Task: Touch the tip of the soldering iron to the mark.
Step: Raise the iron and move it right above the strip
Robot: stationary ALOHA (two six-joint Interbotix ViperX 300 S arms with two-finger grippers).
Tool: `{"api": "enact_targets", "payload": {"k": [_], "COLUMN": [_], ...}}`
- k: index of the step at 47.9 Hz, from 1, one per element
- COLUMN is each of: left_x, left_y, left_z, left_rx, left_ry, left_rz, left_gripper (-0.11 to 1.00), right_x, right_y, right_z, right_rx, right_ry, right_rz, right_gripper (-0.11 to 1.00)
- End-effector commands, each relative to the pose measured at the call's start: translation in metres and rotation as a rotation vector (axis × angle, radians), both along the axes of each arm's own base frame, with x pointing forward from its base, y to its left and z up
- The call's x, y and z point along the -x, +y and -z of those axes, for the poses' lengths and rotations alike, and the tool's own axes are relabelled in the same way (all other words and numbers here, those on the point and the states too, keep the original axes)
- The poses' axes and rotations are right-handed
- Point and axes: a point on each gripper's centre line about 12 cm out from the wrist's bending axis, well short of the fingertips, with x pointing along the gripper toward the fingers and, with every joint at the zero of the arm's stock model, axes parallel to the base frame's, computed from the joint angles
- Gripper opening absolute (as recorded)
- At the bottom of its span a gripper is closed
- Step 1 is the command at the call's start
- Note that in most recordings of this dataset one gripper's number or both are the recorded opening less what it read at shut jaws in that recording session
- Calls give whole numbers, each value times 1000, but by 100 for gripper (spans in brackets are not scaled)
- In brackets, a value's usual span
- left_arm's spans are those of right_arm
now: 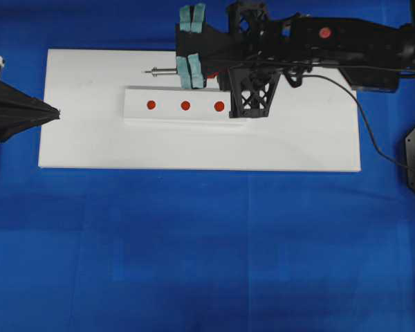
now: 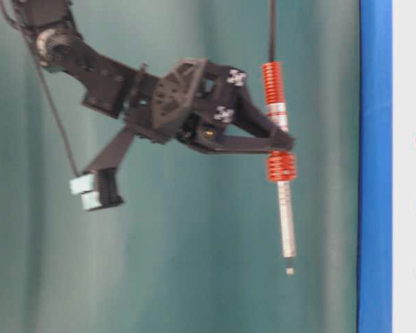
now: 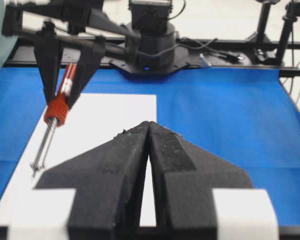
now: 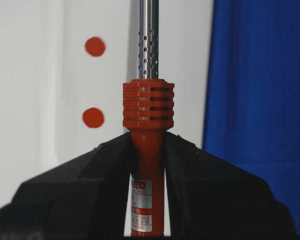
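Note:
My right gripper point(image 1: 209, 72) point(image 4: 147, 145) is shut on the red-orange handle of the soldering iron point(image 4: 148, 107) point(image 2: 280, 166). The iron hangs clear above the white board point(image 1: 194, 149), lying level with it. Its silver shaft points left and its tip point(image 1: 149, 70) point(image 2: 289, 270) is behind the white strip point(image 1: 173, 116). Three red dots sit in a row on that strip. The right one, the mark point(image 1: 219, 106), looks slightly the largest and lies beside the gripper's frame. My left gripper point(image 1: 55, 113) point(image 3: 148, 125) rests shut and holds nothing at the board's left edge.
The two smaller red dots point(image 1: 151, 105) point(image 1: 185, 106) lie left of the mark. The iron's black cord point(image 1: 363, 117) trails right across the board and off it. Blue cloth point(image 1: 207, 249) covers the table around the board.

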Motion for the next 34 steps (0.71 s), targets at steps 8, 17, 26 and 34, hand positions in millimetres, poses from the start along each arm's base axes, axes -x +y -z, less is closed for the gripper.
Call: {"api": "enact_targets", "payload": {"k": [8,17,26,34], "left_x": [0,0,0,0], "left_y": [0,0,0,0], "left_z": [-4,-5,-4,-5], "left_rx": [-1,0,-1,-1], "left_ry": [-11,-14,-14,-14], "left_rz": [0,0,0,0], "left_gripper": [0,0,0,0], "right_x": [2,10,27,47], "right_y": [-1,0,4,7], "right_z": [-23,-20,-14,-9], "right_rx": [13,9,-1,-11], "right_ry": [-50,-6,18,35], "right_rz": [4,11,14,25], "right_gripper": [6,6,6,6]}}
